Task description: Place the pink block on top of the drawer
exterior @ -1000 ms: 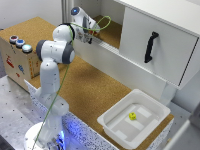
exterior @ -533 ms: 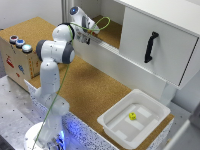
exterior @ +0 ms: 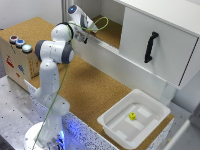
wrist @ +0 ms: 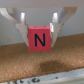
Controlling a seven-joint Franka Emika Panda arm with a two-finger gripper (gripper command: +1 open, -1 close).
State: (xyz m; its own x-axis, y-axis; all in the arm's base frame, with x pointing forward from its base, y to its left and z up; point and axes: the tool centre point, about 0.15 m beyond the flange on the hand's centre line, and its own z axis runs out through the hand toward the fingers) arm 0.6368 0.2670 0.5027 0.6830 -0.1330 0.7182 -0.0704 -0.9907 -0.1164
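In the wrist view, my gripper is shut on the pink block, a cube with a black letter N, and holds it above the cork surface. One finger shows on each side of the block. In the exterior view, the gripper is raised at the back, close to the white cabinet's front edge; the block is too small to make out there. The drawer, a light plywood box with round blue and red buttons on its top, stands at the exterior view's left, well apart from the gripper.
A large white cabinet with a black handle fills the exterior view's right. A white bin holding a small yellow object sits at the lower right. Cork board covers the table.
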